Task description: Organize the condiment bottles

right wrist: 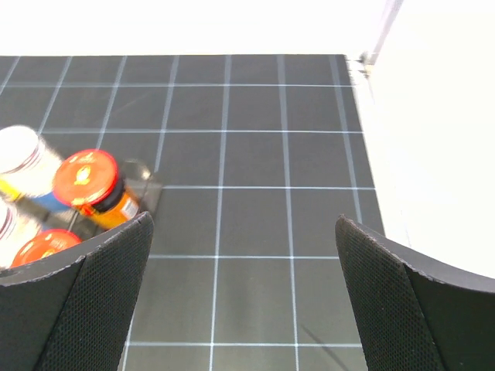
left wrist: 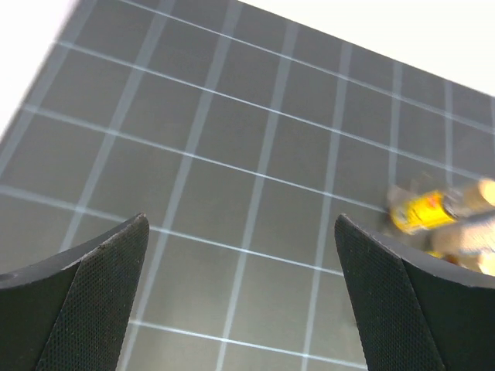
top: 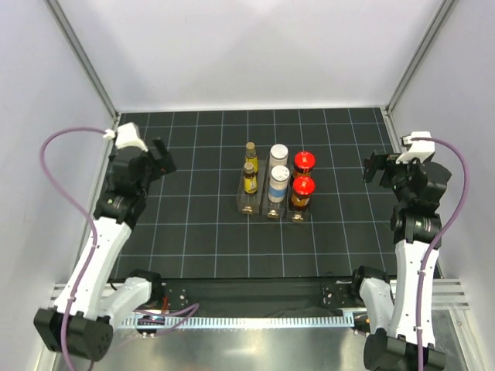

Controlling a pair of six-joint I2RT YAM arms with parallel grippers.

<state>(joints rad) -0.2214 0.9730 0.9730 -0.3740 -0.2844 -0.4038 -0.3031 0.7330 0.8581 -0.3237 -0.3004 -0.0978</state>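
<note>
- The condiment bottles (top: pixel 274 184) stand in the clear rack (top: pixel 252 209) at the middle of the bench (top: pixel 193 232), paired by kind: yellow-labelled left, white middle, red-capped right. The sorting looks done.
- The left hand (left wrist: pixel 240 222) and right hand (right wrist: pixel 244 222) gape wide and hold nothing, each well out to its own side, likely to leave the rack undisturbed.
</note>
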